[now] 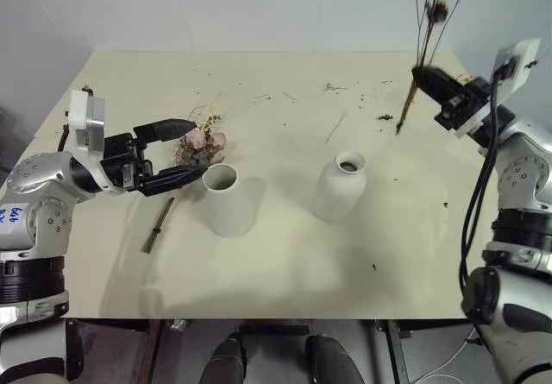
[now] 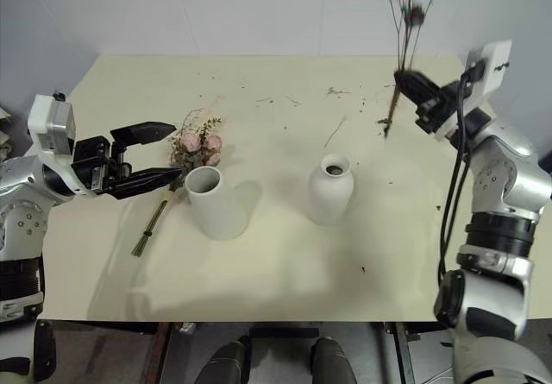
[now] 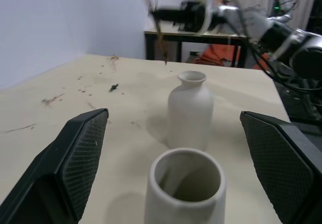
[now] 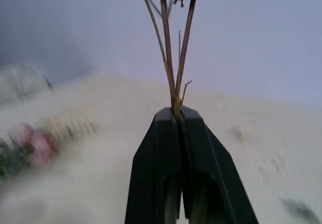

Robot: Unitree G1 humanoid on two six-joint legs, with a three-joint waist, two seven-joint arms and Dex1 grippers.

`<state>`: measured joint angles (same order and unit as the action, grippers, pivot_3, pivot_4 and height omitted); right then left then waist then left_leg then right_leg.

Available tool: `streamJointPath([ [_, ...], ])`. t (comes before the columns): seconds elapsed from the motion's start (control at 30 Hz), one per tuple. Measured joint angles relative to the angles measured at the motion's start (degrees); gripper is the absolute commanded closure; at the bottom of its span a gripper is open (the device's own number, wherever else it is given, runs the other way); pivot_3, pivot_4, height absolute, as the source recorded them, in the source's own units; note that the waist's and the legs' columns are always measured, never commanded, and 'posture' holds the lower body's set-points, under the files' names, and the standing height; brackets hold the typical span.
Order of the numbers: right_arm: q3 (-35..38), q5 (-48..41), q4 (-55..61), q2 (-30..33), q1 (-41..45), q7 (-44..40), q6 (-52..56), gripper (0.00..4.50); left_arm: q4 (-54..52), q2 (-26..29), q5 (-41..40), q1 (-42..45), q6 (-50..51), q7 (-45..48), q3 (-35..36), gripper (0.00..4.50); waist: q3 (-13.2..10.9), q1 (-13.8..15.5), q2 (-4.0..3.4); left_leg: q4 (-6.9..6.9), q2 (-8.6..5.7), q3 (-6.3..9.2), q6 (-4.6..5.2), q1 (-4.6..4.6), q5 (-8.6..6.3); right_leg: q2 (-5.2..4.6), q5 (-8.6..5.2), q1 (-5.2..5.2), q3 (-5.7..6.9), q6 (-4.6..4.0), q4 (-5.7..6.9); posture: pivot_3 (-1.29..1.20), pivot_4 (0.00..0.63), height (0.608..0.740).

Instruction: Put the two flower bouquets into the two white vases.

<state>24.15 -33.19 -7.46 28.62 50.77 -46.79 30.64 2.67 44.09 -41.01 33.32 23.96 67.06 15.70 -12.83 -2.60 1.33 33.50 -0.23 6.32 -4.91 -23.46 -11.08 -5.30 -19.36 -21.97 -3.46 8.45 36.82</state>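
Left gripper level, jaws wide, right gripper raised, clamping yellow-orange bouquet

Rose bouquet flat behind cylinder vase; orange bouquet upright, aloft; bottle vase upright.

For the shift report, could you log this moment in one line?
right gripper: holds yellow bouquet aloft | left gripper: open by rose bouquet

Blue handwritten marks are being shown on a white sticker on the left arm; they cannot be read. No other text is being displayed.
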Motion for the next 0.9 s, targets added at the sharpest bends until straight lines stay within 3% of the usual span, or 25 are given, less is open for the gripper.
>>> streamJointPath([
  [0.2, 0.54, -15.17, 13.66, -1.93, -3.11, 4.28, 9.65, 4.47, -0.07, -0.64, 0.00, 0.00, -0.02, -0.70, -0.20, 0.00, 0.01, 0.78, 0.02, 0.11, 0.00, 0.01, 0.17, 0.05, -0.09, 0.02, 0.01, 0.02, 0.00, -0.02, 0.12, 0.00, 0.150, 0.740],
  [0.33, -0.56, -18.66, 17.36, -1.93, -6.94, 5.49, 11.66, 4.47, -0.21, -0.64, -0.01, -0.01, 0.05, -1.01, -0.18, 0.00, 0.03, 0.84, 0.05, 0.14, 0.00, 0.01, 0.19, 0.11, -0.09, 0.03, 0.02, 0.07, 0.00, -0.05, 0.15, 0.00, 0.150, 0.740],
  [0.63, -4.87, -11.72, 13.51, -3.43, -12.19, 4.99, 1.12, 4.47, -1.17, -0.66, -0.08, -0.05, 0.35, -2.24, -0.14, 0.00, 0.03, 0.71, 0.05, 0.10, 0.01, 0.01, 0.20, 0.11, -0.09, 0.04, 0.03, 0.04, -0.03, -0.05, 0.12, 0.00, 0.150, 0.740],
  [0.9, -8.42, -10.04, 12.96, -3.65, -18.51, 1.70, -1.42, 4.47, -2.28, -0.64, -0.27, -0.35, 0.99, -3.16, 0.21, 0.00, 0.03, 0.68, 0.05, 0.06, 0.01, 0.00, 0.21, 0.12, -0.09, 0.06, 0.02, 0.04, -0.03, -0.05, 0.11, 0.00, 0.150, 0.740],
])
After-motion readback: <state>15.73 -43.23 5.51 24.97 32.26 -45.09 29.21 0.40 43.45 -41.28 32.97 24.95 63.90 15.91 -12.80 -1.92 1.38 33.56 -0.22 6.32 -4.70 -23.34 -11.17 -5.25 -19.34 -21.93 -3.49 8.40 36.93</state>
